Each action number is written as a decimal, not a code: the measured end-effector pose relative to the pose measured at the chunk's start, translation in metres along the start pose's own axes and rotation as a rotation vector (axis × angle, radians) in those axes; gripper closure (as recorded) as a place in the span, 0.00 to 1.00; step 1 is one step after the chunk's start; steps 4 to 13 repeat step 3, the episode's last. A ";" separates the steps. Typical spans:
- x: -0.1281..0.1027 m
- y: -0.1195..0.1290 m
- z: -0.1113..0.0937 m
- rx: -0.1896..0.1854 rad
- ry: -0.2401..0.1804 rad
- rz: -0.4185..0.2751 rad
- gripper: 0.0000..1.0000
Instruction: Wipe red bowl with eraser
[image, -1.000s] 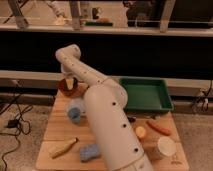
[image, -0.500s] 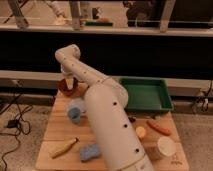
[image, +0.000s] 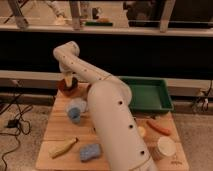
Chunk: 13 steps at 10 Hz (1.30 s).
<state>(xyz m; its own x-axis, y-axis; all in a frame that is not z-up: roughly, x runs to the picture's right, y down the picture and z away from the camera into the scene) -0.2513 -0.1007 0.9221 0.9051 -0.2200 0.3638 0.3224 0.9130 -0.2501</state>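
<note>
The red bowl (image: 66, 89) is small, dark red-brown, and sits at the far left corner of the wooden table (image: 60, 131). My gripper (image: 68, 81) reaches down from the white arm (image: 107, 107) straight into the bowl's mouth. A small pale yellow-cream block, the eraser (image: 65, 80), shows at the gripper's tip, held inside the bowl against its inner side. The arm hides the right part of the bowl's rim.
A green tray (image: 161, 105) stands at the back right. A blue and white lump (image: 75, 110) lies just in front of the bowl. A yellow banana-shaped piece (image: 63, 147), a blue spongy pad (image: 90, 152), an orange piece (image: 159, 127) and a white cup (image: 165, 147) lie nearer the front.
</note>
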 end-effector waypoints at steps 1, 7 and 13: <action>0.001 -0.002 -0.005 0.013 0.002 -0.003 0.20; 0.003 -0.004 -0.011 0.026 0.003 -0.003 0.20; 0.003 -0.004 -0.011 0.026 0.003 -0.003 0.20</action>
